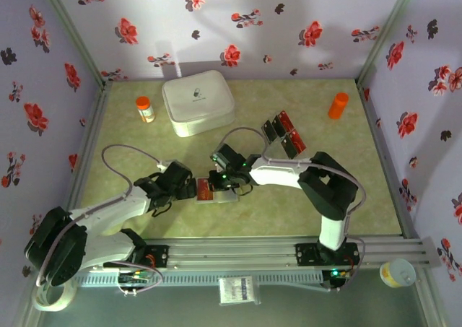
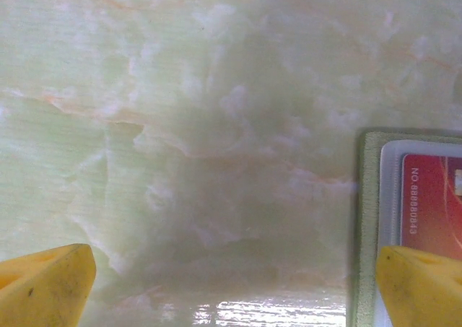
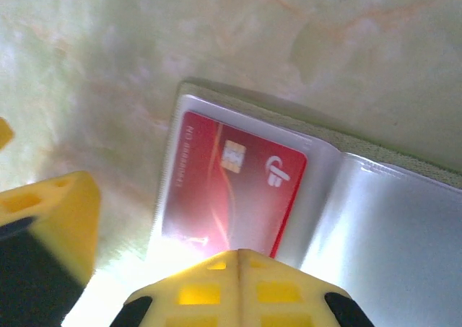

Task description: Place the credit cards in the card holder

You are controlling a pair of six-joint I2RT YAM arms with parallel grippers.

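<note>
One red card (image 3: 231, 186) sits in the open card holder (image 2: 368, 226) mid-table, beside your wide-open, empty L gripper (image 2: 232, 287) and under your shut R gripper (image 3: 238, 284); loose cards (image 1: 273, 129) back-right look thin, stiff, slick, so pinch an edge.

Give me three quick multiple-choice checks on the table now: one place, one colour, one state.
1. The loose credit cards lie: A) left of the white box; B) on the near rail; C) right of centre, toward the plain orange bottle.
2. The card in the clear pocket of the card holder is: A) red; B) black; C) blue.
3. The right claw is: A) wide open; B) shut; C) spread around the card holder.
Answers: 1 C, the top view shows them there; 2 A, both wrist views show red behind the plastic; 3 B, its fingertips meet in the right wrist view.
</note>
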